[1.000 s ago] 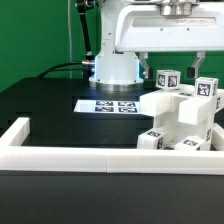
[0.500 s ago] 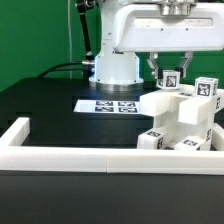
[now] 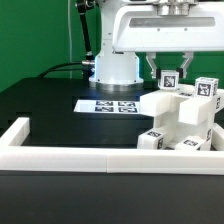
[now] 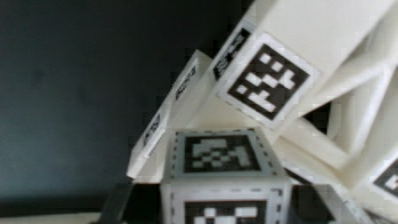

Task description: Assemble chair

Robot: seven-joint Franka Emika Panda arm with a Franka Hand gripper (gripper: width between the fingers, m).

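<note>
Nearest, the long white border rail [image 3: 100, 158] runs across the front of the black table [image 3: 40, 110], and just behind it, toward the exterior view's right, sits the chair [image 3: 185, 118], a stepped cluster of blocky white parts with square tags, low at the near side and rising toward the far right. Its long axis appears to run from near left to far right, with a tagged post [image 3: 169, 80] standing upright at the far side, its tag facing the camera. Farther back, to the left of the chair, the marker board [image 3: 105, 105] lies flat on the table. Above the chair, the gripper [image 3: 169, 72] has its two fingers closed against the sides of that upright post, clamped on it; the wrist view shows the tagged block [image 4: 217, 160] centred between the dark finger pads. The risk, as I judge it, is that the post is gripped near its top: any sideways pull or twist could tilt it in its seat, jam the joint, or drag the whole loose assembly across the table toward the rail.
</note>
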